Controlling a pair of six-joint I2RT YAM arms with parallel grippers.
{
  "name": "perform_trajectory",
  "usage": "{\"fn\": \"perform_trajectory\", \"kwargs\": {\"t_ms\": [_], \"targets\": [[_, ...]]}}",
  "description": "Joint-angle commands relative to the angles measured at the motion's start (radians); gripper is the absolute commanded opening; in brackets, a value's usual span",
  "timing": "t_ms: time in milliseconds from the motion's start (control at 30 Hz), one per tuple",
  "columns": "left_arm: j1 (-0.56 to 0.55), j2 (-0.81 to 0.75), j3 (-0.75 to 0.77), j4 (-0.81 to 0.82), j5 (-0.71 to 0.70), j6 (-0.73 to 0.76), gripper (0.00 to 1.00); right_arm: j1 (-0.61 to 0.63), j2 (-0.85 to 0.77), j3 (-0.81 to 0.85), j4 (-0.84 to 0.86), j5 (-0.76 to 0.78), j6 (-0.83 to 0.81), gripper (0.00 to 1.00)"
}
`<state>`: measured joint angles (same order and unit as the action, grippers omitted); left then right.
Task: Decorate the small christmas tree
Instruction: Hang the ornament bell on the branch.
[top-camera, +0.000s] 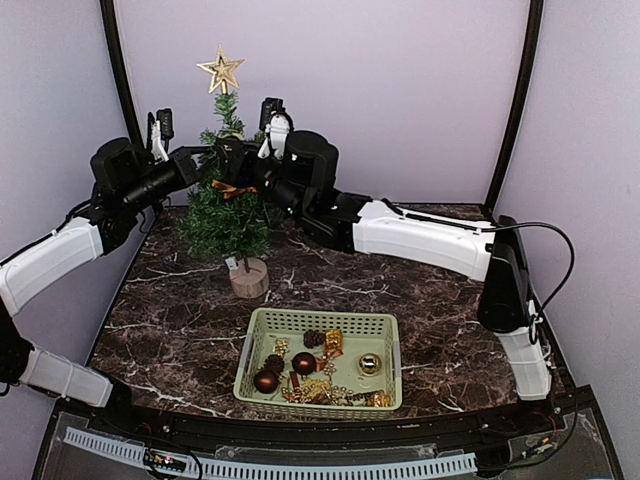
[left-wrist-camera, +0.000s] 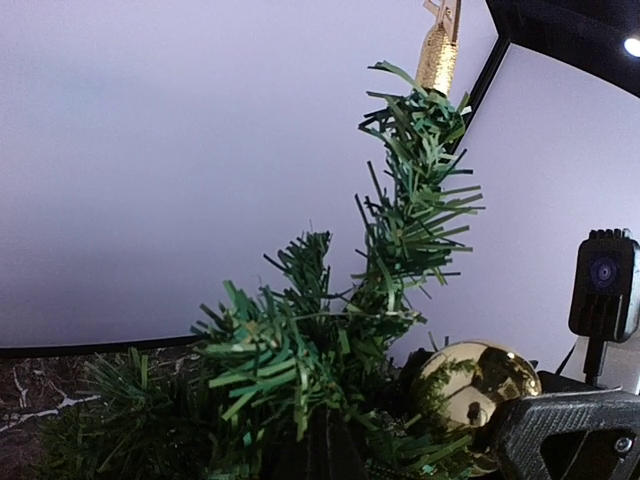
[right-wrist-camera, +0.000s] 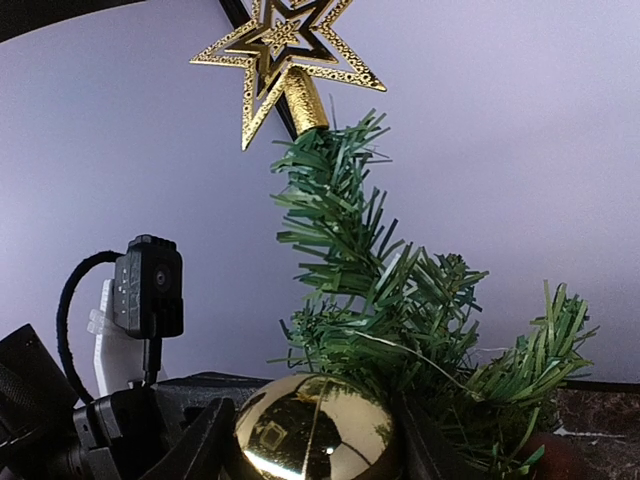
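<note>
The tree (top-camera: 225, 215) stands on its stump (top-camera: 249, 279) toward the far left corner of the bench (top-camera: 180, 320). Both my tools meet it at about mid-height, one from each side.

My left tool (top-camera: 212, 152) reaches in from the left edge, its tip buried among the needles. It is clenched. I cannot tell whether a branch is pinched in it, because the greenery hides the tip.

My right tool (right-wrist-camera: 312, 445) comes in from the right edge and grasps a gold ball (right-wrist-camera: 310, 415) between its two fingers (right-wrist-camera: 200, 445). The ball is pressed against the branches just below the treetop. My two tools sit just beside each other, with the tree's upper branches between them.

The tree carries one gold star (top-camera: 221, 70) on its tip and one brown bow (top-camera: 234, 188) lower down at the front.

One pale green basket (top-camera: 318, 315) lies near the middle of the near edge, well apart from the stump. In it I count two dark red balls (top-camera: 267, 380), one loose gold ball (top-camera: 370, 364) and about three gold boxes (top-camera: 333, 343). There are also some dark cones and a tangle of gold beads (top-camera: 320, 393) along its near wall. The cones are too small to count.
</note>
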<state>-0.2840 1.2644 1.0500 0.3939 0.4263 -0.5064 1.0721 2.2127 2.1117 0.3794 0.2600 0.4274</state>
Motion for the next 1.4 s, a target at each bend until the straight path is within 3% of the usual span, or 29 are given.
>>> {"fn": "perform_trajectory", "kwargs": {"t_ms": [0,67,100,167,467,700,800,1100,1367], "targets": [[0.005,-0.047,-0.011,-0.001,-0.010,0.022,0.00,-0.008,-0.003,-0.021,0.039,0.005,0.002,0.46],[0.005,-0.062,-0.016,-0.007,-0.014,0.023,0.00,-0.009,-0.018,-0.038,0.049,-0.002,0.005,0.48],[0.005,-0.083,-0.026,-0.017,-0.014,0.025,0.01,-0.006,-0.053,-0.080,0.070,-0.011,0.007,0.57],[0.005,-0.086,-0.027,-0.022,-0.009,0.026,0.02,-0.007,-0.073,-0.105,0.082,-0.016,0.007,0.63],[0.005,-0.086,-0.026,-0.021,0.015,0.020,0.05,0.006,-0.150,-0.203,0.122,-0.012,-0.008,0.77],[0.005,-0.105,-0.035,-0.031,0.011,0.022,0.14,0.011,-0.190,-0.254,0.148,0.006,-0.015,0.86],[0.005,-0.122,-0.040,-0.039,0.005,0.025,0.22,0.015,-0.203,-0.264,0.153,0.003,-0.016,0.89],[0.005,-0.162,-0.051,-0.064,-0.006,0.040,0.34,0.020,-0.238,-0.298,0.176,-0.015,-0.024,0.89],[0.005,-0.280,-0.082,-0.149,-0.038,0.092,0.64,0.035,-0.371,-0.403,0.182,-0.037,-0.063,0.92]]}}
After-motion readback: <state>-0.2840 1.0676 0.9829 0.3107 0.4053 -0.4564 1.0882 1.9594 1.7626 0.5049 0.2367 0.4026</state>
